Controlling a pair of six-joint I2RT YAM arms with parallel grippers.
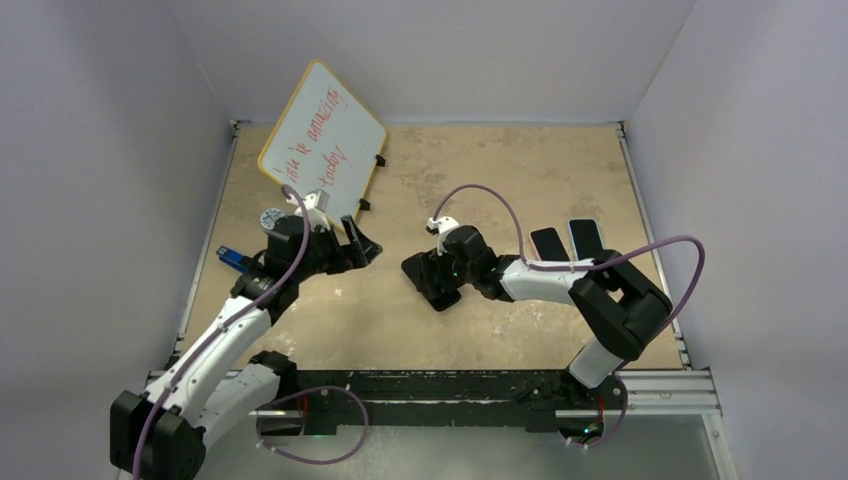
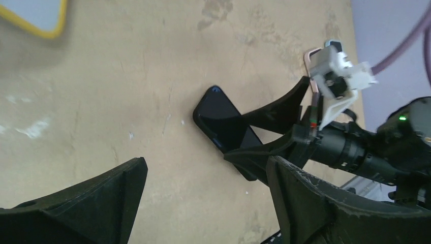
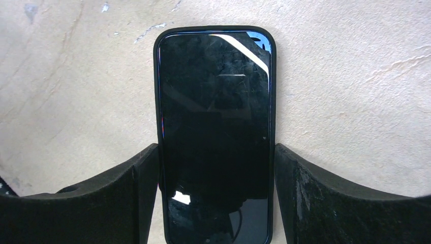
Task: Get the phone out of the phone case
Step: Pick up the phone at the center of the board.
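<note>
Right hand (image 3: 216,157) is clamped across the phone (image 3: 216,117), one finger on each long edge of the phone case (image 3: 157,76). The phone lies flat on the bench (image 1: 450,170), long axis pointing straight out ahead of that hand. Left hand (image 1: 360,250) hangs wide open and empty, well apart on the left, so the right one is way closer.

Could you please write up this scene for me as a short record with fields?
phone: black smartphone in a black case, lying flat and screen up on the beige table
case status: not yet removed
right gripper: straddling the phone, one finger against each long side
left gripper: open, empty, apart from the phone
background: yellow-framed whiteboard with red writing, propped at the far left
</note>
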